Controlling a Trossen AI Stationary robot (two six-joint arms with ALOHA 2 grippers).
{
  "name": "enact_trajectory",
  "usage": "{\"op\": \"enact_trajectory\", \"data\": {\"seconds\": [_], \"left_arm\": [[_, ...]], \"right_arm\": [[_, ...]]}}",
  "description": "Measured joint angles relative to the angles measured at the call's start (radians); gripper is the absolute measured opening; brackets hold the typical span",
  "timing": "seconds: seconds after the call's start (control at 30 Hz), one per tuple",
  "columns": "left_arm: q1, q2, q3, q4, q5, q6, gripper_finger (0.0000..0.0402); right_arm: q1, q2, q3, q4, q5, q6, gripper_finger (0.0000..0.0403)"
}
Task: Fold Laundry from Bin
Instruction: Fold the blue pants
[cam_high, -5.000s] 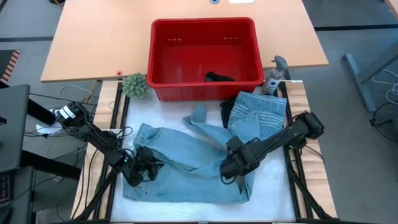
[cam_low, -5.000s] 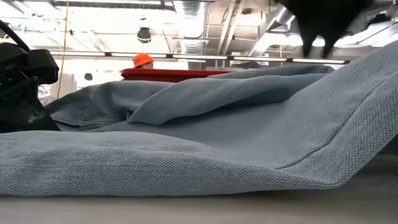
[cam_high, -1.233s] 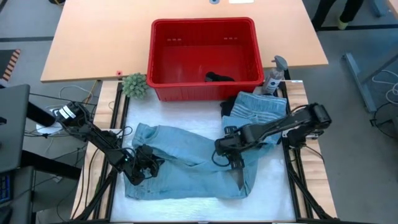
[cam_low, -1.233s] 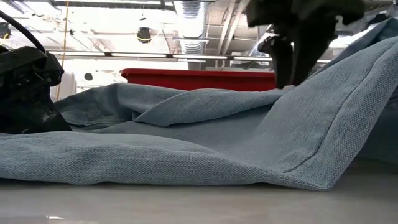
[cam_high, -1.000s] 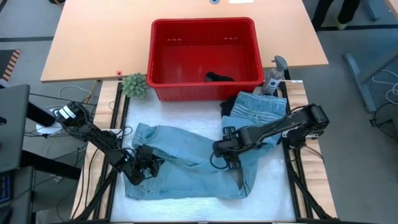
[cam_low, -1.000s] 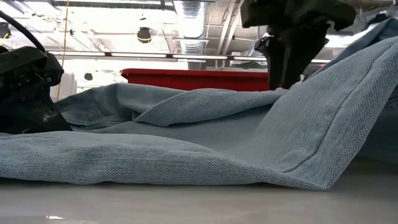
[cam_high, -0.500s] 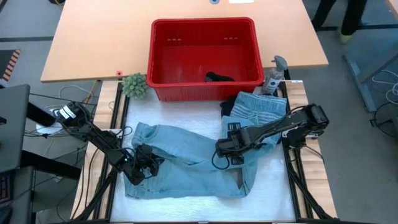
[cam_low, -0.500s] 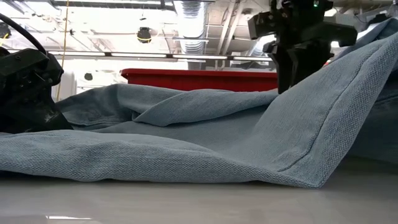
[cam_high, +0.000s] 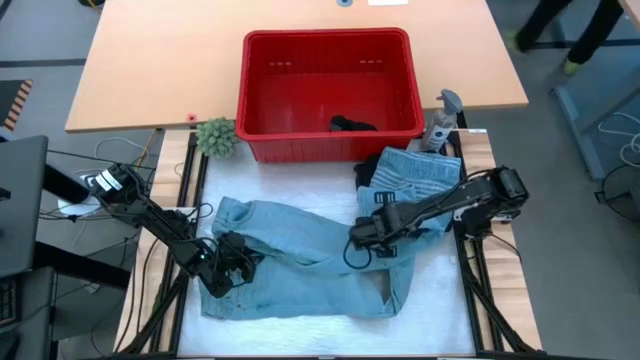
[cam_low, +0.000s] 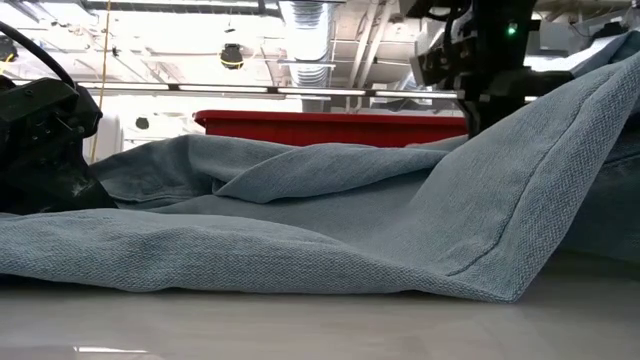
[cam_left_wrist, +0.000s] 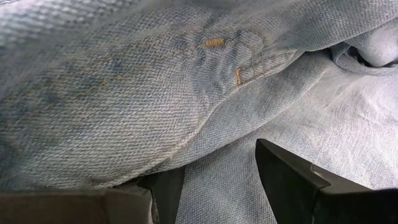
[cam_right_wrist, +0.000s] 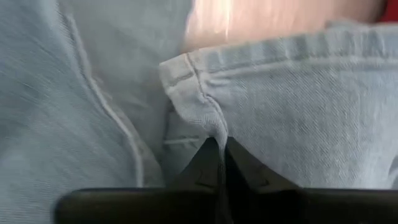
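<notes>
A pair of light blue jeans (cam_high: 300, 265) lies spread across the white mat (cam_high: 440, 300) on the near side of the red bin (cam_high: 330, 80), rumpled into folds that fill most of the low view. The left gripper (cam_high: 232, 268) sits on the jeans' waistband end, its fingers (cam_left_wrist: 292, 177) parted with denim bunched between them, though a firm hold cannot be told. The right gripper (cam_high: 366, 240) is over the near edge of a folded stack of laundry, its fingers (cam_right_wrist: 214, 165) pinched together on a thin fold of denim hem. Between the jeans and the bin, this stack rests on the mat, denim on top with a dark piece showing at its edge. A spray bottle (cam_high: 440, 122) stands against the bin's right corner, and a small green plant (cam_high: 216, 136) sits by its left corner. Inside the bin, one dark garment (cam_high: 352, 124) lies against the near wall. The bin itself stands on a wooden table (cam_high: 150, 70).
</notes>
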Motion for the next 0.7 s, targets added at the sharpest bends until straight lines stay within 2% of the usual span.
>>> {"op": "enact_trajectory", "data": {"seconds": [0.13,0.23,0.4,0.53,0.7], "left_arm": [[0.000,0.000,0.000,0.000,-0.001,0.001,0.0189],[0.000,0.000,0.000,0.001,-0.008,0.000,0.0189],[0.000,0.000,0.000,0.000,-0.017,-0.001,0.0189],[0.000,0.000,0.000,0.000,-0.017,-0.001,0.0189],[0.000,0.000,0.000,0.000,0.002,-0.006,0.0189]], "right_arm": [[-0.004,0.001,0.021,-0.034,0.001,0.003,0.0027],[0.007,-0.001,0.103,-0.060,0.003,-0.007,0.0027],[0.023,-0.003,0.351,-0.200,0.091,0.007,0.0027],[0.022,-0.003,0.588,-0.339,0.179,0.120,0.0027],[0.056,-0.066,0.763,-0.346,0.309,0.276,0.0027]]}}
